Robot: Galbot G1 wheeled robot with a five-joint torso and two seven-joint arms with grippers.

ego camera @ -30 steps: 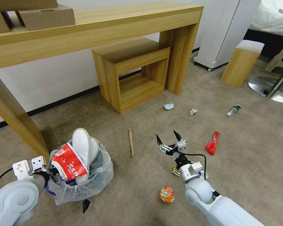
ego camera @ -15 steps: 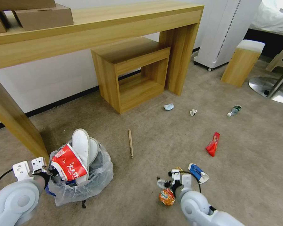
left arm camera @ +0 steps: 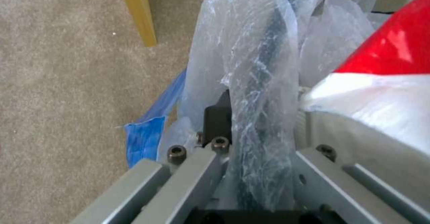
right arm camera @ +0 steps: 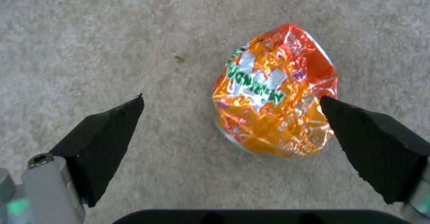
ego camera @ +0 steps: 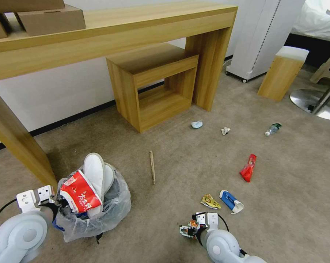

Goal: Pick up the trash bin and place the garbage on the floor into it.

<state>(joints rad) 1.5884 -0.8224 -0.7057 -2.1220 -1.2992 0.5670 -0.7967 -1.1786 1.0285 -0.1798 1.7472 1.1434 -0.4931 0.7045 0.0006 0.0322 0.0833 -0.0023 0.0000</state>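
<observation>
Left gripper (left arm camera: 260,157) is clamped on the bag-covered rim of the trash bin (ego camera: 99,215), which sits low at the robot's left, close to the leg of the long wooden table (ego camera: 22,146). The bin is nearly full: a white slipper (ego camera: 94,171) stands upright in it and a red-and-white wrapper (ego camera: 79,193) lies across its top, both rising above the rim.

Right gripper (right arm camera: 230,116) points down at the floor (ego camera: 172,164) near the robot's base, its fingers (right arm camera: 107,130) spread wide apart. The orange wrapper (right arm camera: 273,103) lies on the carpet between them, nearer one fingertip, with bare carpet on the other side; contact cannot be confirmed.

Remaining litter on the floor: a yellow scrap (ego camera: 209,201) and a blue-and-white wrapper (ego camera: 230,201) just beside each other, a red wrapper (ego camera: 248,168) beyond them, a wooden stick (ego camera: 152,166) lying alone, then a pale blue wad (ego camera: 196,124), a white wad (ego camera: 225,130) and a bottle (ego camera: 272,129) spaced in a row farther out.

Open carpet separates the bin from the stick and the stick from the right-hand litter. A low wooden shelf unit (ego camera: 154,84) under the table bounds the far side.
</observation>
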